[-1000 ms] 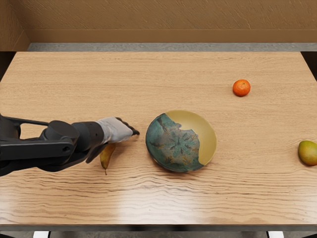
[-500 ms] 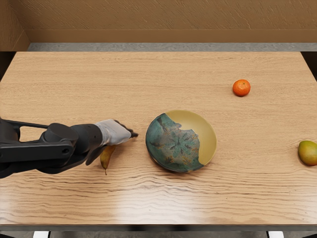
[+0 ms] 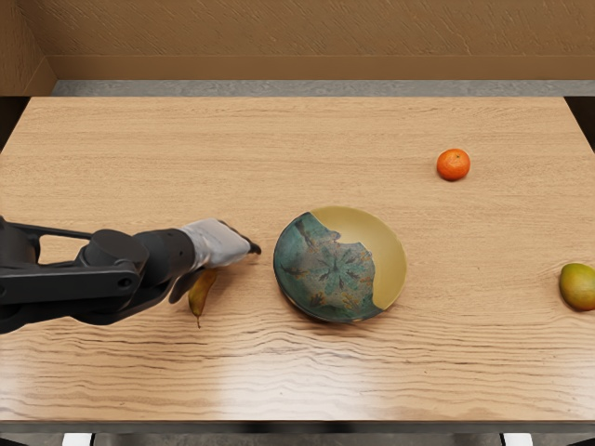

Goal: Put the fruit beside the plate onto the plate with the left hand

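Wooden desk point(image 3: 297, 372) fills our view, carrying one plate point(image 3: 390, 243) and three fruits. Our left hand point(image 3: 218, 245) lies stretched flat, holding nothing, directly over the pear point(image 3: 199, 295), just left of the plate. One mango point(image 3: 577, 285) and one orange point(image 3: 453, 164) sit well apart.

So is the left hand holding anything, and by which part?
Can't tell: the left hand covers the top end of the pear beside the plate, hiding any grip.
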